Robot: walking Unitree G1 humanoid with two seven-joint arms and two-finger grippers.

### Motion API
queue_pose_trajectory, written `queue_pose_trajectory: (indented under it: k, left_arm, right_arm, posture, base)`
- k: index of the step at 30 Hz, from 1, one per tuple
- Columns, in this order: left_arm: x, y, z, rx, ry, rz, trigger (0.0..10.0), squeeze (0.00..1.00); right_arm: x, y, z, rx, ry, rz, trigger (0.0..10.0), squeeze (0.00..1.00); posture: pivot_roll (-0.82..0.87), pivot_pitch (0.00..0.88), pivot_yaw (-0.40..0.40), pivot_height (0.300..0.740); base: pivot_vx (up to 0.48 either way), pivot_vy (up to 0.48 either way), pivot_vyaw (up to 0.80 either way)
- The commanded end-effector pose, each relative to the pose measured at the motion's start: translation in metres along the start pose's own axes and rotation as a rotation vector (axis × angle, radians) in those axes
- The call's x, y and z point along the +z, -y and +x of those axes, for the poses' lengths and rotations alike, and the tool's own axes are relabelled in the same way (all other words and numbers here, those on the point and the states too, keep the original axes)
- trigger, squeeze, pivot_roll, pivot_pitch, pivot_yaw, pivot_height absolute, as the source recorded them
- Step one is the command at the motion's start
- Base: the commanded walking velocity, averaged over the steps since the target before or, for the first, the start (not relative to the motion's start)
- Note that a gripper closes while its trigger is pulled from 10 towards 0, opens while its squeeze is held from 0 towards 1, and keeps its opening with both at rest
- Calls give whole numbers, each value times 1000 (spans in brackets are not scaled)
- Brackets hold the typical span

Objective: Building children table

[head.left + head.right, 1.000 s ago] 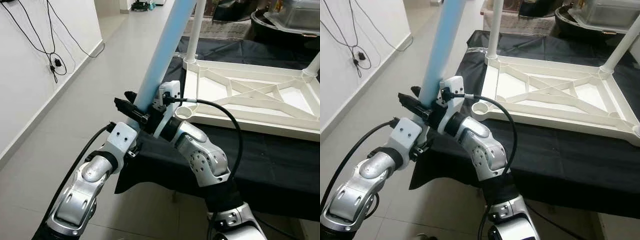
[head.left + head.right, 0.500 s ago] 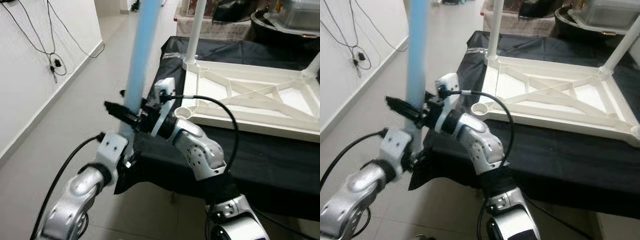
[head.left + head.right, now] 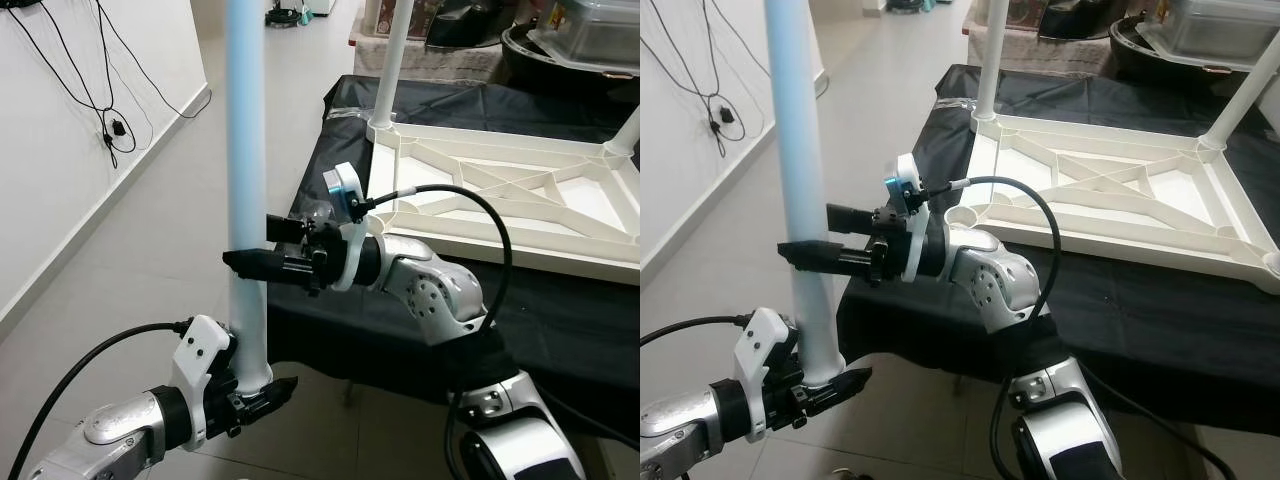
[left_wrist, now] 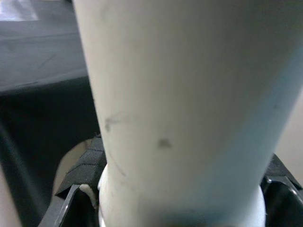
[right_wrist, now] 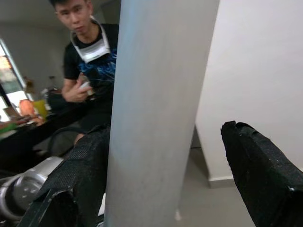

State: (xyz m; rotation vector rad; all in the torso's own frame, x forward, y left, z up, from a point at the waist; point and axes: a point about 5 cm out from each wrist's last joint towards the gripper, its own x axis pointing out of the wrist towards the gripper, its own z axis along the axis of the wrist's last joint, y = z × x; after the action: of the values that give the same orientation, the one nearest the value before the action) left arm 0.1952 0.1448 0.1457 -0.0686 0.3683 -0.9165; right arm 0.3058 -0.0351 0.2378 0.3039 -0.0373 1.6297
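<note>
1. The white table frame (image 3: 500, 190) lay upside down on the black tabletop (image 3: 560, 320), two legs fitted.
2. The blue leg (image 3: 245, 180) stood upright beside it, not yet fitted.
3. My left gripper (image 3: 262, 392) clamped its base; my right gripper (image 3: 262, 262) was open around it.

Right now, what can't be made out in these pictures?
- Blue table leg: top cut off by eye views' upper edge.
- Left claw: grip at the leg's foot hidden behind the leg.
- Right claw: one finger stands clear; the other's contact is hidden by the leg.
</note>
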Motion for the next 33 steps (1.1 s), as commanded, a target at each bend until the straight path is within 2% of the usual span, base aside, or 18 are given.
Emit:
queue_pose_trajectory:
  k: [1,8,15,25,33]
  left_arm:
    - [4,2,-3,-18,4,15,10000,0]
    - [5,-1,-4,-46,-4,-2,10000,0]
    - [1,3,-3,-102,-27,-23,10000,0]
    - [-2,5,0,-148,-44,-39,10000,0]
    - [-3,9,1,-180,-56,-50,10000,0]
  right_arm:
    - [-4,-4,3,38,-16,17,10000,0]
    - [-13,-14,10,98,-21,70,10000,0]
    - [-16,-23,15,144,-23,108,10000,0]
    - [-21,-33,20,182,-38,110,10000,0]
    - [-23,-34,25,177,-45,105,10000,0]
  posture:
    - [128,109,-15,740]
    - [123,106,-12,740]
    - [117,99,-7,740]
    - [113,97,0,740]
    - [112,101,-4,740]
  base:
    - [0,0,0]
    - [0,0,0]
    - [0,0,0]
    - [0,0,0]
    - [0,0,0]
